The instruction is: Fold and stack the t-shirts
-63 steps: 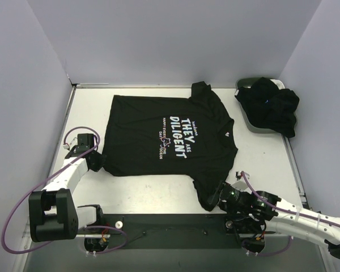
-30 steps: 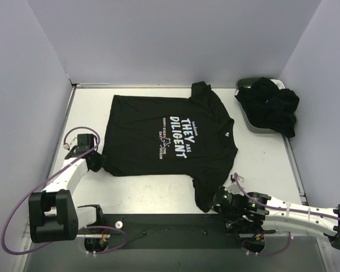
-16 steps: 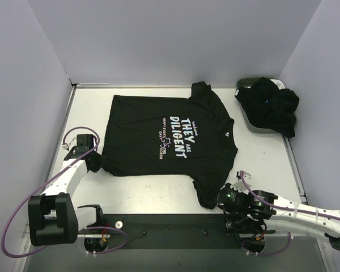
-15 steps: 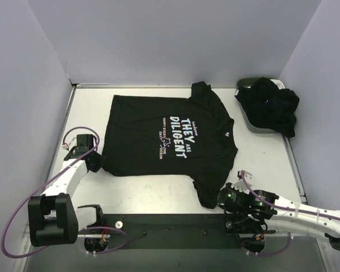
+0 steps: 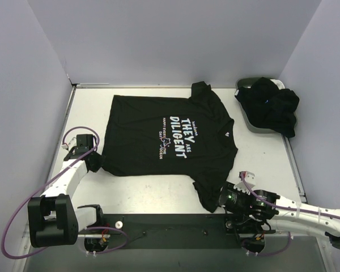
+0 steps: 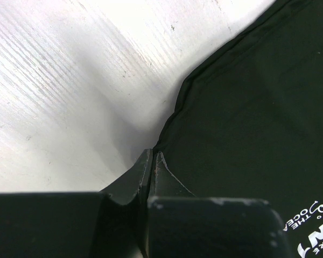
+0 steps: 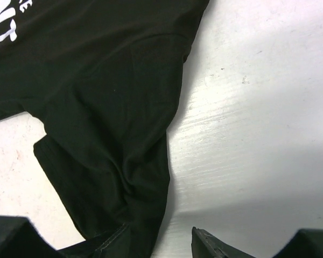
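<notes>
A black t-shirt [image 5: 170, 136] with white lettering lies spread flat on the white table. My left gripper [image 5: 95, 162] is shut on its near-left hem corner; in the left wrist view the jaws [image 6: 152, 155] pinch the cloth edge [image 6: 247, 107]. My right gripper [image 5: 220, 199] is open at the near sleeve. In the right wrist view the sleeve [image 7: 107, 80] runs down between its fingers [image 7: 151, 250], with one fingertip [image 7: 204, 244] on bare table. More black shirts [image 5: 272, 105] are piled at the back right. No white garment is in view.
The pile rests in a dark oval basket [image 5: 245, 85] against the right wall. Grey walls close the table on the left, back and right. A black base rail [image 5: 170, 229] runs along the near edge. Bare table [image 5: 147, 190] shows near the shirt's hem.
My right gripper shifted back and forth a little at the near sleeve and now sits at its end. The left gripper stayed on the hem corner, nudging it slightly left.
</notes>
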`<state>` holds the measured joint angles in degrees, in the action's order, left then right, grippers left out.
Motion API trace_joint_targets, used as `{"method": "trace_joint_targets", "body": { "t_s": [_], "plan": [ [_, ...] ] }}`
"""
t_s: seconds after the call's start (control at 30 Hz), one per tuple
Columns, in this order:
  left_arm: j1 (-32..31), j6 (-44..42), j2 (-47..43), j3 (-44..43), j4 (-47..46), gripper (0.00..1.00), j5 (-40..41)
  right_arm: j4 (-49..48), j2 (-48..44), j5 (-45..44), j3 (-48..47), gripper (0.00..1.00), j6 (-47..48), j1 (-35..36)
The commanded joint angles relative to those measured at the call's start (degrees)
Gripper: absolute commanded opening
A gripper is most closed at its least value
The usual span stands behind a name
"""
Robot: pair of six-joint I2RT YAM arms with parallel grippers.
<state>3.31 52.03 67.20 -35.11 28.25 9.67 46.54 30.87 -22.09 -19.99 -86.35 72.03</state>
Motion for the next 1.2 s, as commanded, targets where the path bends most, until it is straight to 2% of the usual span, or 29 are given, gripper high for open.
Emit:
{"method": "trace_joint_targets", "body": {
  "t_s": [0.0,0.53,0.77,0.87,0.97,1.17],
  "plan": [
    [-0.2,-0.5,-0.4,-0.3,-0.3,0.0,0.7,0.1,1.1,0.2,1.2,0.49,-0.3,1.4],
    [-0.2,-0.6,-0.3,-0.7,-0.2,0.0,0.5,-8.9,12.3,-0.8,1.7,0.49,-5.8,8.9],
    [-0.1,-0.7,-0.6,-0.7,-0.1,0.0,0.6,-9.0,10.3,-2.9,4.3,0.48,-7.9,8.7],
    [-0.2,-0.6,-0.6,-0.6,-0.1,0.0,0.6,-9.0,9.8,-2.9,4.9,0.45,-8.4,8.7],
    [-0.2,-0.7,-0.8,-0.5,0.0,0.0,0.8,-9.1,9.9,-2.6,5.0,0.38,-8.7,8.8],
    [-0.1,-0.7,-0.9,-0.3,0.2,0.0,0.9,-9.3,10.4,-2.6,5.0,0.16,-9.0,8.8]
  ]
}}
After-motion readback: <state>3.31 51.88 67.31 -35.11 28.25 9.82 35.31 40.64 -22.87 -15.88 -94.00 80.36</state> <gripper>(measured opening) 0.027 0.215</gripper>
